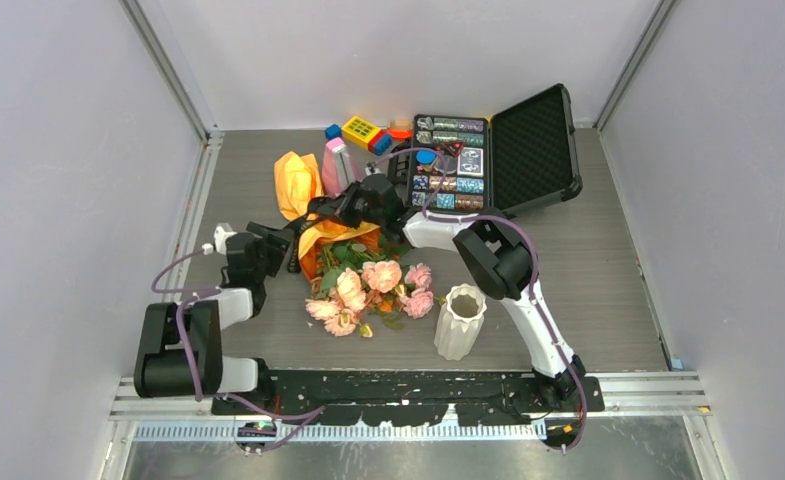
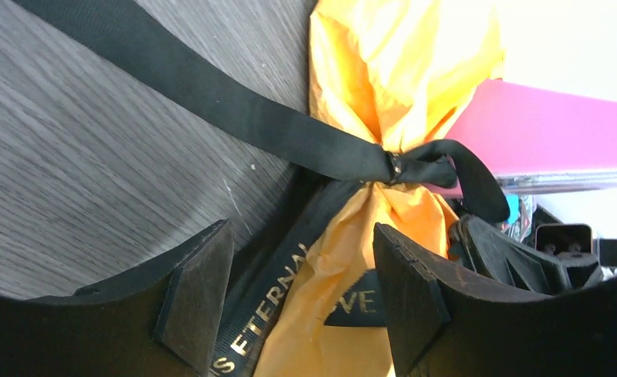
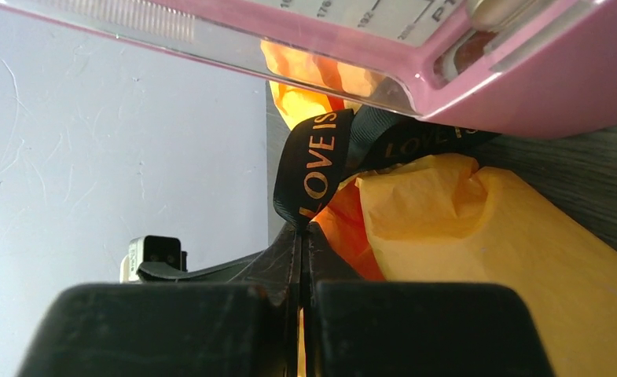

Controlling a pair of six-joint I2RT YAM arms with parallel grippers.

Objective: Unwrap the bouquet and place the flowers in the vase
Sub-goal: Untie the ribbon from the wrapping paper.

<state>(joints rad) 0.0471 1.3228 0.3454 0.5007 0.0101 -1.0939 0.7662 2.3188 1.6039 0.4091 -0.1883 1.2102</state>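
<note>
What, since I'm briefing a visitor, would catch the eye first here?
The bouquet lies mid-table, its pink roses spilling toward the near edge from orange paper. Both arms meet at its tied end: the right jaws are shut on the black ribbon, and the left jaws stand open just left of the paper. A white vase stands upright just right of the roses, with no flowers in it.
</note>
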